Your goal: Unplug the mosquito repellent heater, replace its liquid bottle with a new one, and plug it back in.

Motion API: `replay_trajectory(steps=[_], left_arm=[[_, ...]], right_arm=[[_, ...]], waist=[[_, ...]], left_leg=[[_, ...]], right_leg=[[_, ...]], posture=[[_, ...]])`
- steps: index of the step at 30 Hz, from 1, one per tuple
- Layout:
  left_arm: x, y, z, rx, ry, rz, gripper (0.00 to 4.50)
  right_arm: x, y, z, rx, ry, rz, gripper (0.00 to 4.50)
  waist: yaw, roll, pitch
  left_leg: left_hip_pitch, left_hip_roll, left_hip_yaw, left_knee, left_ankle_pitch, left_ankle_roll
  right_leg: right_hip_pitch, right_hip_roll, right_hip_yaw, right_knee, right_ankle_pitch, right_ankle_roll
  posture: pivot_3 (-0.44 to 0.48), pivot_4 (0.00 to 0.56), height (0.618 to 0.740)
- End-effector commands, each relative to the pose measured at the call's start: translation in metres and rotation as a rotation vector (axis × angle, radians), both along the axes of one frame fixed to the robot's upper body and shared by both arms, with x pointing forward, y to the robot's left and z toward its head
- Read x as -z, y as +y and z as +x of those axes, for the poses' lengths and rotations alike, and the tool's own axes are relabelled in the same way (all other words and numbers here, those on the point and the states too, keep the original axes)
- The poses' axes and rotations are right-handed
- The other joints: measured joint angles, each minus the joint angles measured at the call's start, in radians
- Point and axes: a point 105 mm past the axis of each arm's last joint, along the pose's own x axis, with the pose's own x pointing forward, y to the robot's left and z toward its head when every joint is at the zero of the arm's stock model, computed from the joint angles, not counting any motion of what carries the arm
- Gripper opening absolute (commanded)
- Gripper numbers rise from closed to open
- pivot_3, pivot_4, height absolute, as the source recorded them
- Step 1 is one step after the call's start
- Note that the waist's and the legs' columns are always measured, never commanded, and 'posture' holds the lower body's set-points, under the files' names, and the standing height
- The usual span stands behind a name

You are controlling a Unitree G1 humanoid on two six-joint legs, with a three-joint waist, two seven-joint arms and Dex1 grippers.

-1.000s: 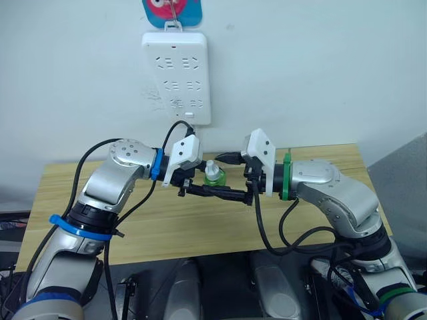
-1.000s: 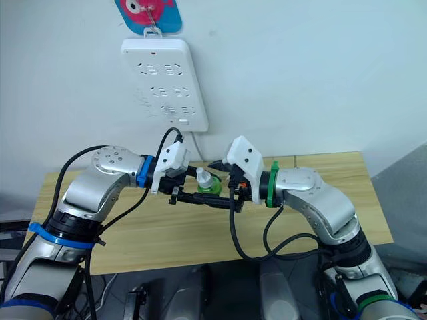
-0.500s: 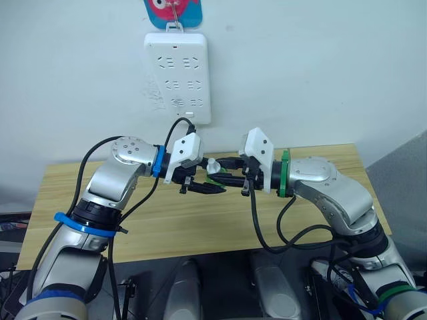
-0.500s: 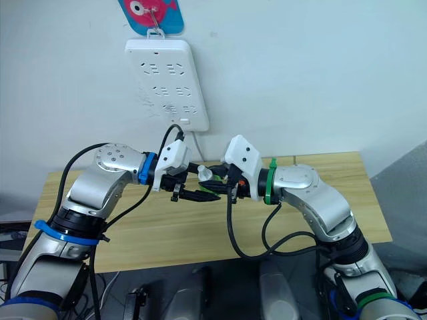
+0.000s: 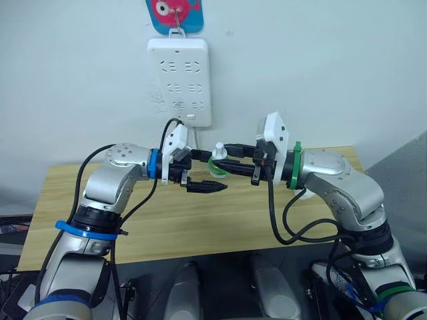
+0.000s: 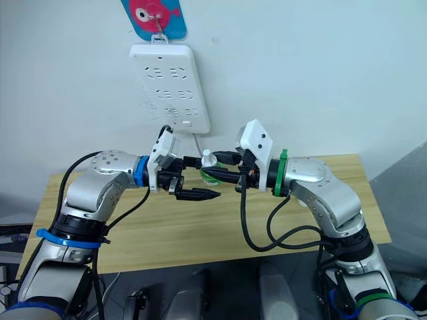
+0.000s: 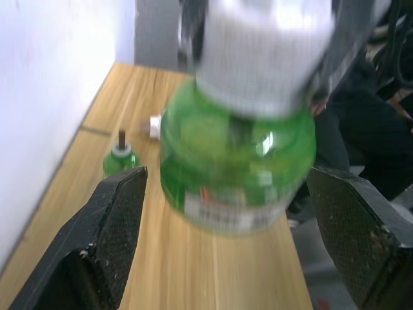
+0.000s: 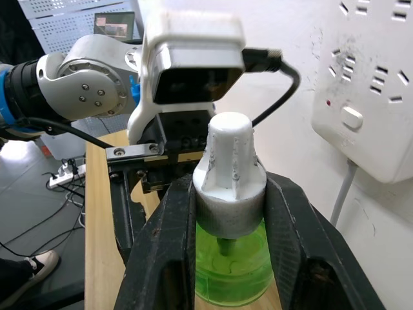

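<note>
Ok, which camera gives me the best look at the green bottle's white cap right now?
The right wrist view: the white cap sits close and sharp, clamped between the right end effector fingers. The left wrist view shows the cap blurred above the green bottle. In the eye views it is tiny, between the two arms.

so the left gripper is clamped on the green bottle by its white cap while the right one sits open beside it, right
Not quite: the arms are swapped. The right wrist view shows the right gripper clamped on the green bottle at its white cap; the left wrist view shows the left gripper open, jaws apart either side of it.
</note>
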Motion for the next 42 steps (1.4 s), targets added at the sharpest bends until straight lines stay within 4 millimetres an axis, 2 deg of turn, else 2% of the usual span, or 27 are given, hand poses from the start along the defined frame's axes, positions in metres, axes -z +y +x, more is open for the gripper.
replay_trajectory(steps=[1, 4, 7, 11, 18, 22, 26, 31, 32, 33, 37, 40, 42], left_arm=[[-0.016, -0.004, -0.005, 0.023, -0.041, -0.043, 4.09], [-0.016, -0.008, -0.007, 0.044, -0.05, -0.044, 4.09], [-0.016, -0.01, -0.008, 0.051, -0.05, -0.054, 3.54], [-0.016, -0.011, -0.009, 0.061, -0.041, -0.055, 2.35], [-0.009, -0.007, -0.012, 0.076, -0.059, -0.011, 2.33], [-0.012, -0.007, -0.015, 0.1, -0.065, -0.004, 2.33], [-0.011, -0.006, -0.02, 0.141, -0.074, 0.025, 2.33], [-0.012, -0.01, -0.018, 0.125, -0.087, 0.01, 2.33], [-0.012, -0.011, -0.018, 0.119, -0.086, 0.007, 2.33], [-0.011, -0.011, -0.017, 0.108, -0.086, 0.005, 2.33], [-0.006, -0.006, -0.014, 0.027, -0.083, -0.009, 2.33], [-0.002, -0.006, -0.009, -0.049, -0.098, -0.024, 2.33], [0.001, -0.008, -0.003, -0.108, -0.119, -0.049, 2.33]], right_arm=[[-0.011, 0.001, -0.011, -0.046, -0.044, 0.028, 1.08], [-0.011, 0.002, -0.011, -0.049, -0.043, 0.028, 1.08], [-0.011, 0.002, -0.011, -0.052, -0.042, 0.026, 1.08], [-0.012, 0.002, -0.011, -0.055, -0.043, 0.022, 1.08], [-0.016, 0.002, -0.015, -0.105, -0.028, 0.036, 1.08], [-0.012, 0.004, -0.027, -0.336, -0.058, -0.071, 1.08], [-0.013, 0.004, -0.021, -0.517, -0.109, -0.217, 1.08], [-0.021, -0.002, -0.011, -0.5, -0.098, -0.235, 1.08], [-0.022, -0.004, -0.009, -0.479, -0.098, -0.223, 1.81], [-0.022, -0.008, -0.007, -0.449, -0.103, -0.217, 2.0], [-0.031, -0.023, 0.004, -0.255, -0.13, -0.117, 3.41], [-0.031, -0.033, 0.0, -0.115, -0.114, -0.033, 4.48], [-0.027, -0.03, -0.007, 0.008, -0.126, 0.044, 4.5]], waist=[[-0.002, -0.001, -0.004], [-0.003, 0.0, -0.009], [-0.004, 0.0, -0.014], [-0.008, 0.0, -0.017], [-0.018, 0.0, -0.017], [-0.019, 0.0, -0.017], [-0.023, 0.0, -0.017], [-0.021, 0.0, -0.017], [-0.02, 0.0, -0.017], [-0.02, 0.0, -0.017], [-0.021, 0.0, -0.018], [-0.02, 0.0, -0.018], [-0.017, 0.0, -0.02]], left_leg=[[0.0, 0.0, 0.0, 0.0, 0.0, 0.0], [0.0, 0.0, 0.0, 0.0, 0.0, 0.0], [0.0, 0.0, 0.0, 0.0, 0.0, 0.0], [0.0, 0.0, 0.0, 0.0, 0.0, 0.0], [0.0, 0.0, 0.0, 0.0, 0.0, 0.0], [0.0, 0.0, 0.0, 0.0, 0.0, 0.0], [0.002, 0.0, 0.0, 0.0, 0.0, 0.001], [0.001, 0.0, 0.0, 0.0, 0.0, 0.001], [0.001, 0.0, 0.0, 0.0, 0.0, 0.001], [0.001, -0.001, 0.0, 0.0, 0.0, 0.0], [0.001, -0.001, 0.0, 0.0, 0.0, 0.0], [0.001, 0.0, 0.0, 0.001, 0.0, 0.0], [0.001, 0.0, -0.001, 0.0, 0.0, 0.0]], right_leg=[[0.0, 0.0, 0.0, 0.0, 0.0, 0.0], [0.0, 0.0, 0.0, 0.0, 0.0, 0.0], [0.0, 0.0, 0.0, 0.0, 0.0, 0.0], [0.0, 0.0, 0.0, 0.0, 0.0, 0.0], [0.0, 0.0, 0.0, 0.001, 0.0, 0.0], [0.0, 0.0, 0.0, 0.001, 0.0, 0.0], [0.001, 0.001, 0.0, 0.001, 0.0, 0.0], [0.001, 0.0, 0.0, 0.001, 0.0, 0.0], [0.001, 0.0, 0.0, 0.001, 0.0, 0.0], [0.001, 0.0, 0.0, 0.001, 0.0, 0.0], [0.001, -0.001, 0.0, 0.001, 0.0, 0.0], [0.0, -0.001, 0.0, 0.003, 0.0, 0.0], [0.0, -0.001, 0.0, 0.003, 0.0, 0.0]], posture=[[-0.182, 0.194, 0.725], [-0.183, 0.195, 0.725], [-0.182, 0.195, 0.725], [-0.181, 0.196, 0.725], [-0.167, 0.199, 0.725], [-0.166, 0.208, 0.725], [-0.164, 0.211, 0.725], [-0.163, 0.208, 0.725], [-0.162, 0.207, 0.725], [-0.161, 0.205, 0.725], [-0.154, 0.204, 0.725], [-0.154, 0.204, 0.725], [-0.158, 0.205, 0.725]])
